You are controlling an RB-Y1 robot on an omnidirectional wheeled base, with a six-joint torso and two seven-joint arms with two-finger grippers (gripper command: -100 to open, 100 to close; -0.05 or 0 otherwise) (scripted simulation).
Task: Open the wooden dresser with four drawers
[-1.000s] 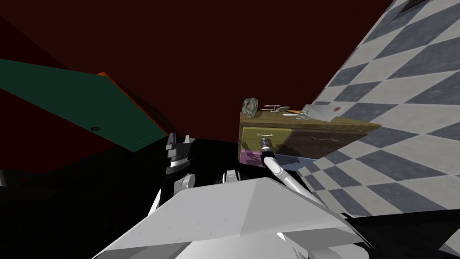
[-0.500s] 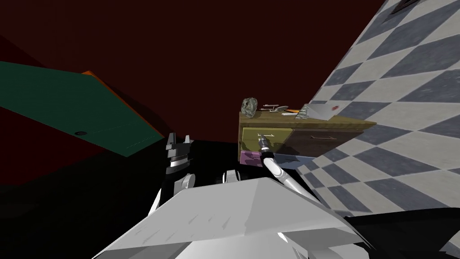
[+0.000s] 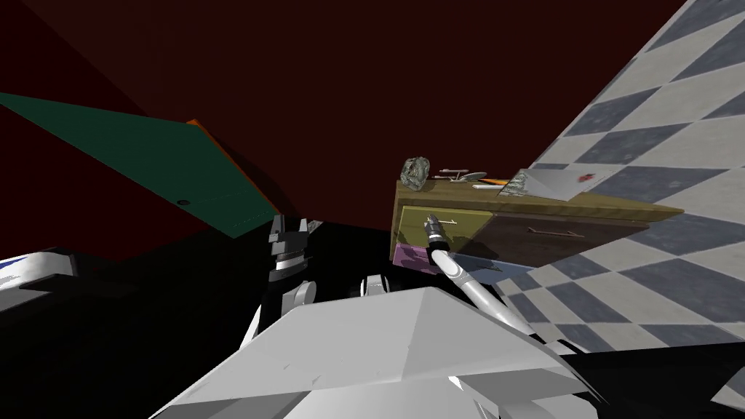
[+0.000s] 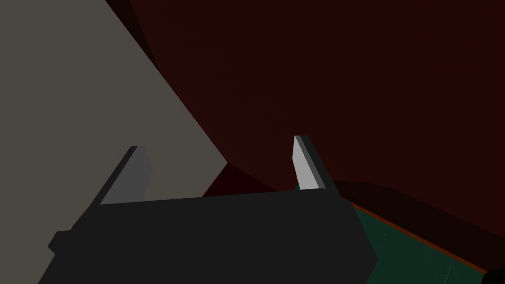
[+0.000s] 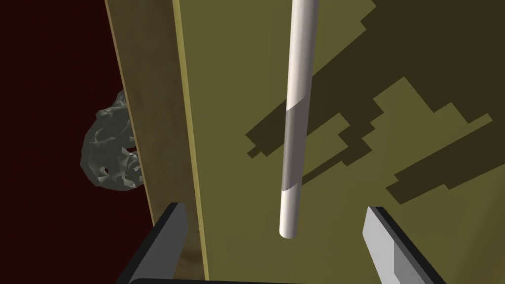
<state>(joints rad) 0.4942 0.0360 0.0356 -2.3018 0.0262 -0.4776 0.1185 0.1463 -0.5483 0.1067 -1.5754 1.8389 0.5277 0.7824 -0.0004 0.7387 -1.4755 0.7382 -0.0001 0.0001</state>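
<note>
The wooden dresser (image 3: pixel 582 207) stands against the checkered wall. Its upper left drawer front (image 3: pixel 415 222) is olive and carries a white bar handle (image 3: pixel 447 221). My right gripper (image 3: pixel 431 222) is at that front, close to the handle. In the right wrist view the handle (image 5: pixel 296 113) runs up the olive drawer front (image 5: pixel 394 74). Its near end lies between my open gripper's (image 5: pixel 276 231) two fingers (image 5: pixel 389 246), which do not touch it. My left gripper (image 3: pixel 289 230) hangs open and empty, well left of the dresser.
A grey lumpy object (image 3: pixel 416 172), a small model (image 3: pixel 460 175) and papers (image 3: pixel 553 183) lie on the dresser top. The upper right drawer (image 3: pixel 553 236) is in shadow; a purple front (image 3: pixel 409 256) sits under the olive one. A green panel (image 3: pixel 145 164) slants at left.
My right gripper has gone from shut to open beside the handle. The head view has shifted and rolled, so the dresser sits a little further right.
</note>
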